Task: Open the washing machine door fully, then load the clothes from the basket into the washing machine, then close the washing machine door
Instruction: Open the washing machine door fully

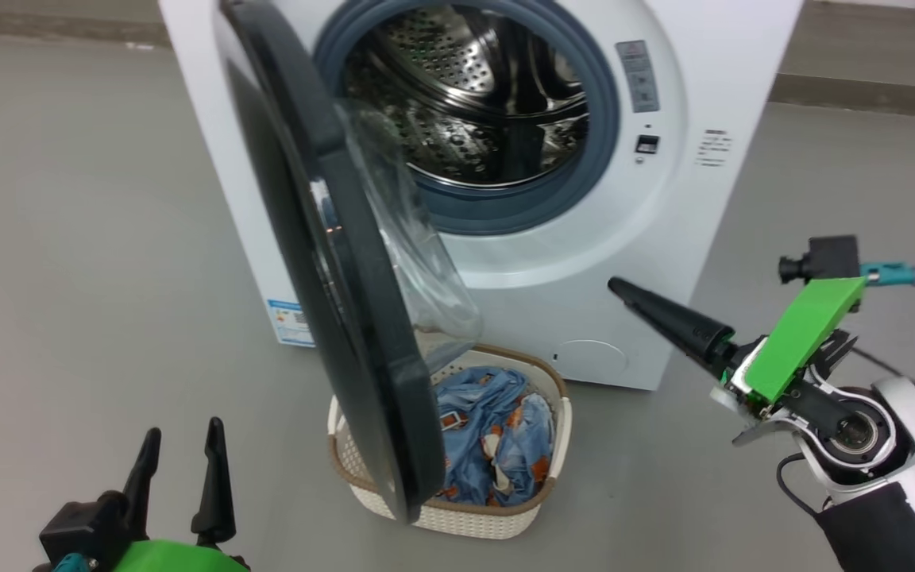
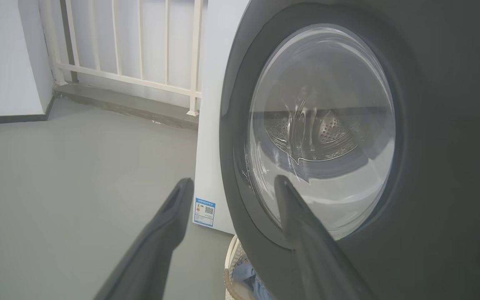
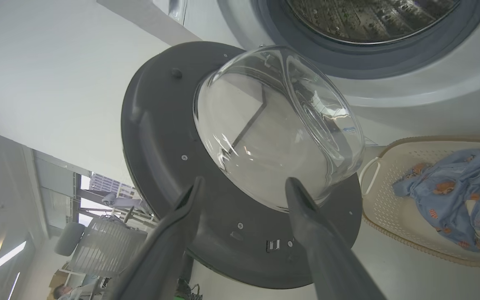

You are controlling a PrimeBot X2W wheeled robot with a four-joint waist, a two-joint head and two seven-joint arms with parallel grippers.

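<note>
The large white boxy front-loading washing machine (image 1: 521, 310) stands at 12 o'clock in the head view, on a grey floor (image 1: 68, 238). Its perforated steel drum (image 1: 465, 87) shows bare inside the grey rubber gasket (image 1: 610, 135). The large round door with the wide glossy black rim (image 1: 330, 262) stands open, nearly edge-on to the head camera, and its bulging clear glass bowl (image 1: 418, 262) faces the drum mouth.

Below the door, at about 6 o'clock, sits the small cream-white perforated plastic basket with the brown woven-look rim (image 1: 562, 397). The light blue clothes printed with orange-brown bears (image 1: 489, 433) lie bundled inside it. The door's lower edge overlaps the basket's left side in this view; whether the two touch is hard to tell.

The left gripper (image 1: 183, 427) is at 7 o'clock, fingers spread, pointing up and holding nothing. In its wrist view it faces the door's outer side without touching it.

The right gripper (image 3: 244, 181) reaches in from 4 o'clock in the head view. Its fingers are spread wide and empty. In its wrist view they frame the glass bowl, with the basket at 3 o'clock.
</note>
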